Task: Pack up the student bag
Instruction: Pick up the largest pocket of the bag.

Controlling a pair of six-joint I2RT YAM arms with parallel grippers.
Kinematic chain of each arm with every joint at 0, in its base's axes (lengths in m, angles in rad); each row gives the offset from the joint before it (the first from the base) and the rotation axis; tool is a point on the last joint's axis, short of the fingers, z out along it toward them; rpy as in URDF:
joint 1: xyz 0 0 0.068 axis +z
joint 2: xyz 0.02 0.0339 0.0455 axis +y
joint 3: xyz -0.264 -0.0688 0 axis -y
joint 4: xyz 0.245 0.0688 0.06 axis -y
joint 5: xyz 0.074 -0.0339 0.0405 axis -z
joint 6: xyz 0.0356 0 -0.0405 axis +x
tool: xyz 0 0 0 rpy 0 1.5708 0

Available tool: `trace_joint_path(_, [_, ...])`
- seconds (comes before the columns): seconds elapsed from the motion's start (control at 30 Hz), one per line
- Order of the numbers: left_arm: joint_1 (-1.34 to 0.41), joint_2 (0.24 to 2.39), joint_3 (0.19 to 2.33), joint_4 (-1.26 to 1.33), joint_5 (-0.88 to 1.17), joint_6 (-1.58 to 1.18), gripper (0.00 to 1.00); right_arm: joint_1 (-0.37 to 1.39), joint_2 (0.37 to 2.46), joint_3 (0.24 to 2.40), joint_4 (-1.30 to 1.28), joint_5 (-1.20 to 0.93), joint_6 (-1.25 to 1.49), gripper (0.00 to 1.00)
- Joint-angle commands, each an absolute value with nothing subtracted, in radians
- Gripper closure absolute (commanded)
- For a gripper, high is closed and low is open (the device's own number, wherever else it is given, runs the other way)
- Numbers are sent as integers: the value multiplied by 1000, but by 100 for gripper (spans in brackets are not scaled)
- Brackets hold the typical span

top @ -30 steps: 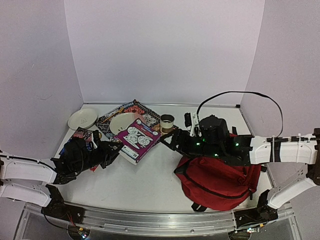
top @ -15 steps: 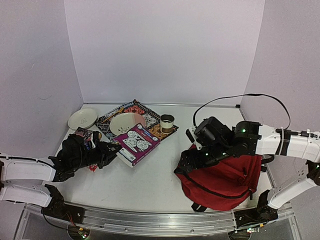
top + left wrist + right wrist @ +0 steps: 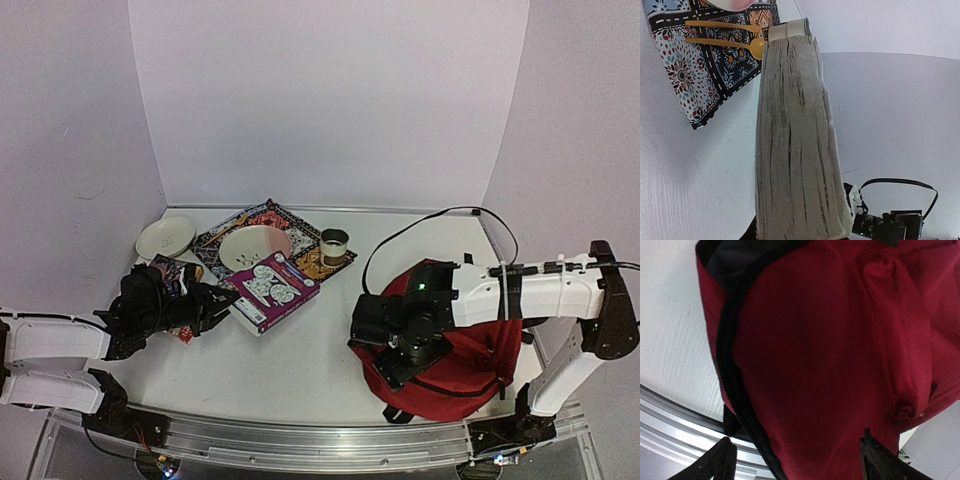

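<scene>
The student bag is a dark-red backpack lying at the front right of the table. It fills the right wrist view, with its black zipper running down the left side. My right gripper hovers just over the bag's left part, jaws wide open and empty. My left gripper is shut on the near edge of a thick purple-covered book and holds it tilted over the table. The book's page edge fills the left wrist view and hides the fingers.
A patterned placemat lies at the back with a pinkish plate and a cup on it. Yellow utensils lie on the mat. A white dish is at the back left. A small colourful item lies by the left arm.
My right arm has swung back from near the cup and come down over the bag. My left gripper has drawn the book slightly left and lower.
</scene>
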State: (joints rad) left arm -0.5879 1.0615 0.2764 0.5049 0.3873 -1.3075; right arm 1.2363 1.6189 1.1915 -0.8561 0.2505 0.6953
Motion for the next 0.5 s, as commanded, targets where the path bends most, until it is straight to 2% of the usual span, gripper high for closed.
trace_joint_path(0.0, [-581,1031,336,596,430,-1292,100,1246,1665,1212,-1035,326,729,18])
trace_joint_path(0.13, [-580,1026,345,588,446,-1290,100,1246,1697,1216,-1042,344,729,27])
trace_joint_path(0.23, [-580,1018,349,581,453,-1288,100,1246,1711,1247,-1044,369,730,49])
trace_joint_path(0.3, [-580,1013,353,573,459,-1284,100,1246,1721,1287,-1045,401,730,70])
trace_joint_path(0.37, [-580,1010,357,567,473,-1280,100,1246,1735,1337,-1046,442,734,83])
trace_joint_path(0.47, [-580,1005,364,552,494,-1271,100,1246,1771,1441,-1041,492,723,97])
